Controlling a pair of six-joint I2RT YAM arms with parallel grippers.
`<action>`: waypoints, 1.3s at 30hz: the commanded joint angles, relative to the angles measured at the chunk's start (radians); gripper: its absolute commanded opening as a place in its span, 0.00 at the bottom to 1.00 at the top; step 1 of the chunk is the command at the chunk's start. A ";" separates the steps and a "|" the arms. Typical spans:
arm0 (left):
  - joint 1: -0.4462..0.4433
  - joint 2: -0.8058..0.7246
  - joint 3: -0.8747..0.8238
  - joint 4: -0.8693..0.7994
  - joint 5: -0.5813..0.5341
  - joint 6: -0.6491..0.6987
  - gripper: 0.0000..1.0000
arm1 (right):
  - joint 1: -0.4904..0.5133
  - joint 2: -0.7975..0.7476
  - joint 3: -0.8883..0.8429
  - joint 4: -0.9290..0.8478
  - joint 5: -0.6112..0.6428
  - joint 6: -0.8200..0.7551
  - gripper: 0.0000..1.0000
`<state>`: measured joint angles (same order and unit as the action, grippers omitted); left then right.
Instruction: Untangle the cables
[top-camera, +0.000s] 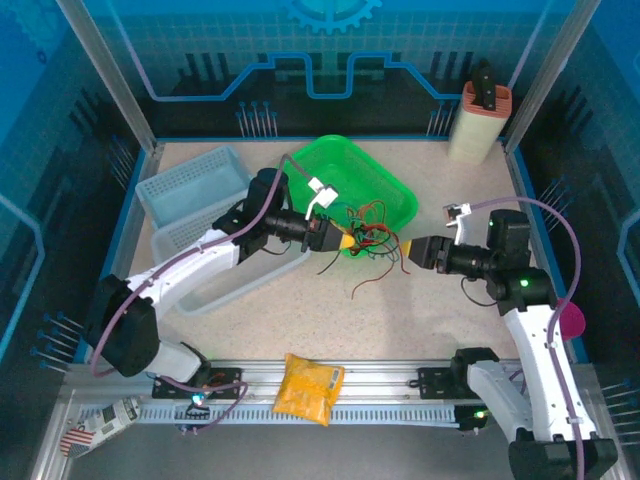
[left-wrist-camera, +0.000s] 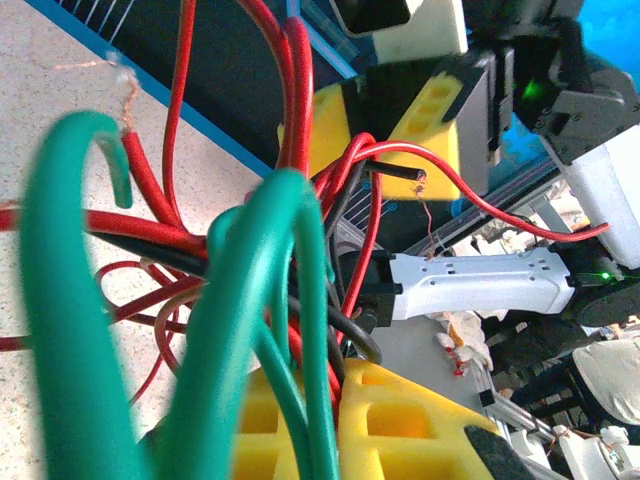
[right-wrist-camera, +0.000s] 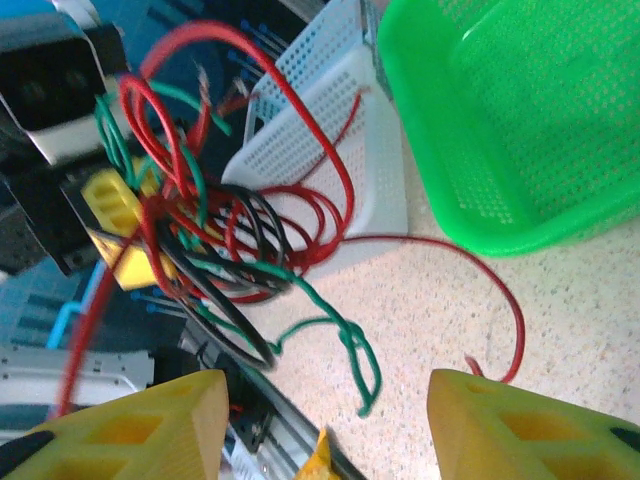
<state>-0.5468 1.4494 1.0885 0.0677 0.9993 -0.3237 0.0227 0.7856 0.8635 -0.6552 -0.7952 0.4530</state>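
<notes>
Cables (top-camera: 365, 240) are hanging in a red, green and black tangle above mid-table, with bare table (top-camera: 400, 320) lying open on the near side down to a yellow packet (top-camera: 308, 388) and the green basket (top-camera: 400, 185) crowding just behind. The left gripper (top-camera: 348, 241) is clamping the bundle between its yellow fingers (left-wrist-camera: 440, 420), while the right gripper (top-camera: 408, 252) is hovering just beside it, jaws parted, gripping nothing. The right wrist view is picking out a knotted green loop (right-wrist-camera: 350, 335) dangling below the tangle, too small to tell from above.
</notes>
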 joint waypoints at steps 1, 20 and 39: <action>0.009 -0.038 -0.002 0.054 0.016 -0.020 0.00 | -0.016 0.004 -0.052 -0.066 -0.073 -0.098 0.54; 0.007 -0.015 -0.013 0.129 0.100 -0.108 0.00 | 0.074 0.081 -0.136 0.251 -0.173 -0.122 0.48; 0.018 -0.045 -0.049 0.060 0.088 -0.056 0.00 | -0.037 -0.005 -0.137 0.264 -0.065 -0.081 0.00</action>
<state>-0.5434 1.4445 1.0615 0.1547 1.0565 -0.4145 0.0338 0.8024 0.7288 -0.3759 -0.9218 0.3618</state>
